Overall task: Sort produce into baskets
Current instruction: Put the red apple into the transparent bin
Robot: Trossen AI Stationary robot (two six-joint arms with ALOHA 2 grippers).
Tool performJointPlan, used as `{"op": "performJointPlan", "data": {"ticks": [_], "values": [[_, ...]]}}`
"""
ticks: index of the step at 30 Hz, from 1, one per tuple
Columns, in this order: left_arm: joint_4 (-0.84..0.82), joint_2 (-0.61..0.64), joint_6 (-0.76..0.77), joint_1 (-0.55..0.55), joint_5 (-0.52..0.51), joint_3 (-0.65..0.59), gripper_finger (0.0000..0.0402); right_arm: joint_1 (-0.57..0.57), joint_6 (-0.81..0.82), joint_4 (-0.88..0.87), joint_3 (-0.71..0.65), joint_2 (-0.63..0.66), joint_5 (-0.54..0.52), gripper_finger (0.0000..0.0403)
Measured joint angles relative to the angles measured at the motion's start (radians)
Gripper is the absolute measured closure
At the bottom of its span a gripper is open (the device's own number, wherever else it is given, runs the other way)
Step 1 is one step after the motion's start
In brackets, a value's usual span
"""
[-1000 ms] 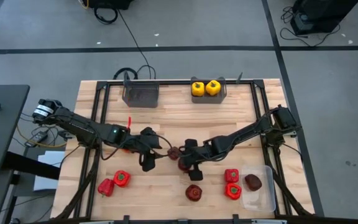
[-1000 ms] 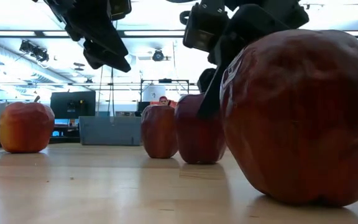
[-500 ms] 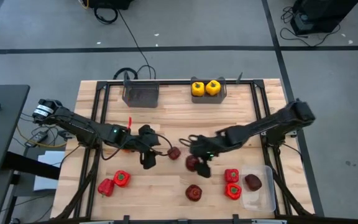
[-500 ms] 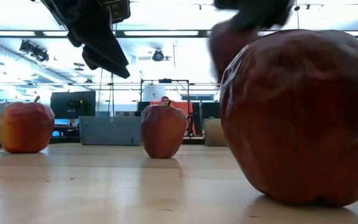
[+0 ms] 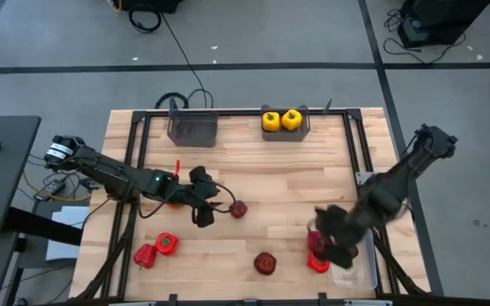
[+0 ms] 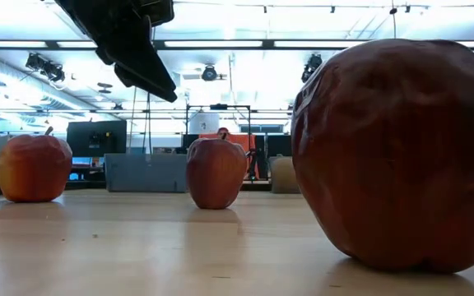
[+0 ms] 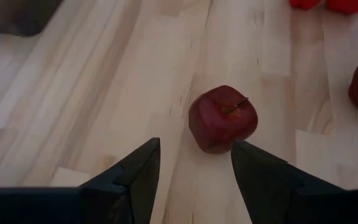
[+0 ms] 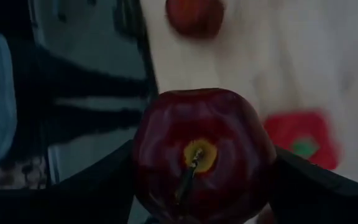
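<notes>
1 dark red apple (image 8: 201, 152), likely firm, smooth and fairly heavy, sits pinched across its widest girth between the right gripper's (image 8: 204, 180) fingers, while the left gripper's (image 7: 194, 165) fingers hang spread above another apple (image 7: 221, 118) on the counter (image 7: 104, 93).

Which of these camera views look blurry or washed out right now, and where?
High view: the right tool and its arm are smeared by motion blur near the clear tray. Right wrist view: the held apple is fairly sharp, the table behind it smeared. Low view: ceiling lights glare white, and the nearest apple looms oversized. Left wrist view: crisp, its apple casting a soft shadow.
</notes>
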State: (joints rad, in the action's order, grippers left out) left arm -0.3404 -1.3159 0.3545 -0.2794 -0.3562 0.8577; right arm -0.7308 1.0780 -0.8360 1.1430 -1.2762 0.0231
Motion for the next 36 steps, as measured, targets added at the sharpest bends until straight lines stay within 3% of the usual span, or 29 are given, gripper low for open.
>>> {"op": "performJointPlan", "data": {"ticks": [10,19,26,31,36], "values": [[0.008,0.0,-0.003,0.0,-0.001,0.0,0.0199,-0.194,0.204,-0.029,-0.001,-0.15,0.105,0.0084],[0.008,0.0,-0.009,0.0,-0.014,0.0,0.0199,-0.214,0.237,-0.092,-0.001,-0.239,0.086,0.0046],[0.007,0.0,0.05,-0.005,-0.009,0.0,0.0199,-0.221,0.258,-0.138,-0.001,-0.213,0.098,0.0006],[0.029,0.0,0.067,-0.031,0.051,0.0,0.0199,-0.194,0.247,-0.065,-0.001,-0.147,-0.07,0.0018],[0.133,0.0,0.025,-0.084,0.059,0.0,0.0199,-0.133,0.09,-0.036,0.0,-0.129,-0.284,0.0027]]}}
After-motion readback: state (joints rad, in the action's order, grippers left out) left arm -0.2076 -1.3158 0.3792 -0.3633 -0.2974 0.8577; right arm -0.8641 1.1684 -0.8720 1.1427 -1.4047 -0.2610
